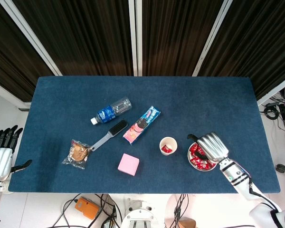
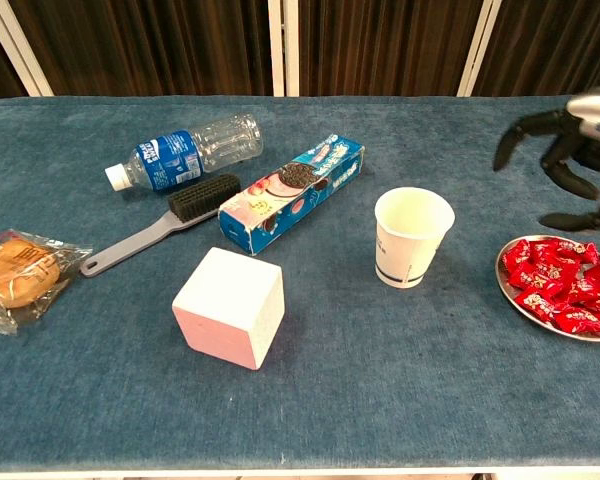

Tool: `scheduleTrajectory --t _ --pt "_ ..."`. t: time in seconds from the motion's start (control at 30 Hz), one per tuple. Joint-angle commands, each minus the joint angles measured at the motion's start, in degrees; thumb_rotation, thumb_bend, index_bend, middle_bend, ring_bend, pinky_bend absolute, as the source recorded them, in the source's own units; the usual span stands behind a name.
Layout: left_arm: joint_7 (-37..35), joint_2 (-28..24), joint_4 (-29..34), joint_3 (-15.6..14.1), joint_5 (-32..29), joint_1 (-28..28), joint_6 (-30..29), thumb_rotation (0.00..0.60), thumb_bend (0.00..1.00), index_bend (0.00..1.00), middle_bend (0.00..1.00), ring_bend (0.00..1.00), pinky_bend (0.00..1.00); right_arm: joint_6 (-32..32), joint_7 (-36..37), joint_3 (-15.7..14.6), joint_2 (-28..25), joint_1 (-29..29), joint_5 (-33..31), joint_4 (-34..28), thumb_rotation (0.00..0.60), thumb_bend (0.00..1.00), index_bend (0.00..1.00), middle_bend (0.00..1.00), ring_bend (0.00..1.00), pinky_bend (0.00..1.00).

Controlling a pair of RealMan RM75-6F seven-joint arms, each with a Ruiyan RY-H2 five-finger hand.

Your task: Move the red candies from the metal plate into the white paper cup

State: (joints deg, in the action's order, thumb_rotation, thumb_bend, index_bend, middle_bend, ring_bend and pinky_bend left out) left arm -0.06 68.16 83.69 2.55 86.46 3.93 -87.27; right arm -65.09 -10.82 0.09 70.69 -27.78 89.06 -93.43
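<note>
Candy (image 1: 166,149) in cup (image 1: 168,141) (right hand (image 1: 212,147) empty).

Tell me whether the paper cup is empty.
Not empty: the upright paper cup holds one red candy, visible from the head view.

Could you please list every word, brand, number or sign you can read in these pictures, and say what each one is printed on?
No text can be read with certainty.
Water bottle: blue label with white print, too small to read.
Cookie box: picture of sandwich cookies; lettering blurred.
White paper cup: thin blue bands near the base, no words visible.
Red candies: wrappers show no legible print.
Bread packet: clear wrapper, no readable label.
</note>
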Motion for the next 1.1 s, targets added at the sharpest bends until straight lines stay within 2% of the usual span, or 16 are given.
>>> scheduleTrajectory --t 0.03,0.33,0.77,1.1 --pt "0.2 0.1 0.1 0.0 0.2 0.1 0.0 0.600 0.00 0.06 0.00 0.00 0.00 1.7 -0.7 -1.5 -0.9 1.2 -2.1 1.1 0.600 0.40 0.41 0.84 0.97 1.00" --pt "0.8 0.2 0.6 -0.3 0.3 -0.1 -0.1 0.600 0.00 0.06 0.00 0.00 0.00 6.8 -0.9 -1.9 2.1 0.4 -4.9 5.7 0.600 0.40 0.43 0.84 0.97 1.00" --pt "0.9 0.2 0.7 -0.4 0.1 -0.4 -0.3 0.600 0.00 0.06 0.00 0.00 0.00 9.5 -0.9 -1.5 3.5 0.0 -7.3 7.4 0.600 0.40 0.44 0.84 0.98 1.00" --pt "1.1 0.0 1.0 -0.3 -0.2 -0.5 -0.2 0.600 0.00 0.06 0.00 0.00 0.00 9.0 0.0 -1.5 4.4 -0.2 -6.0 8.2 0.600 0.40 0.45 0.84 0.98 1.00"
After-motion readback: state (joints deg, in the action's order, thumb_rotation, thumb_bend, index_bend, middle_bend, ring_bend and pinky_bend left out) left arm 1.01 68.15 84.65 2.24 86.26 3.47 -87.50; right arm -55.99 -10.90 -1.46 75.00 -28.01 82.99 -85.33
